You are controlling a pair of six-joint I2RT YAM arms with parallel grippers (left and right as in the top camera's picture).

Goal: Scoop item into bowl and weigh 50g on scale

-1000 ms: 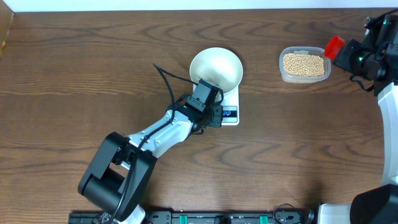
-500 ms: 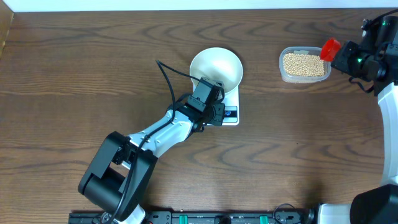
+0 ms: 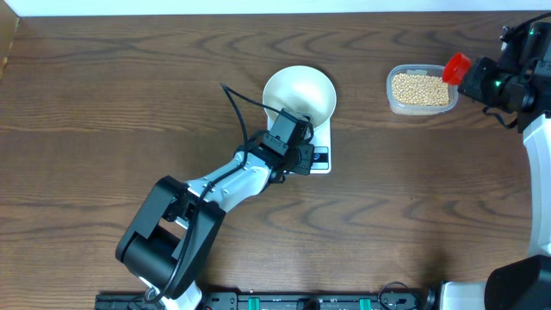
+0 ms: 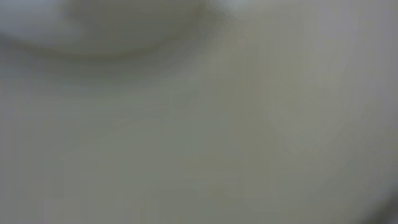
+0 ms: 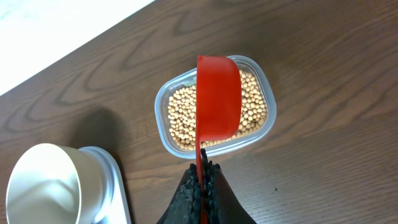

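Observation:
The white bowl point(image 3: 299, 93) stands on the white scale point(image 3: 323, 160) at the table's middle. My left gripper point(image 3: 290, 125) is at the bowl's near rim. Its wrist view is a pale blur, so its jaws cannot be read. The pale-tan beans point(image 3: 420, 89) fill a clear tub point(image 3: 421, 111) at the back right. My right gripper point(image 5: 202, 173) is shut on the handle of a red scoop point(image 5: 217, 93), held above the beans point(image 5: 180, 121) in the tub point(image 5: 159, 118). The scoop point(image 3: 455, 67) is over the tub's right end. The bowl point(image 5: 43, 183) and scale point(image 5: 115, 186) show at the lower left of the right wrist view.
The dark wooden table point(image 3: 129, 95) has a pale edge along the back. My left arm point(image 3: 215, 185) lies diagonally from the front left to the scale. My right arm point(image 3: 516, 82) stands at the right edge.
My right gripper has carried the red scoop slightly left, over the tub's right end. My left arm has shifted a little at the bowl's rim.

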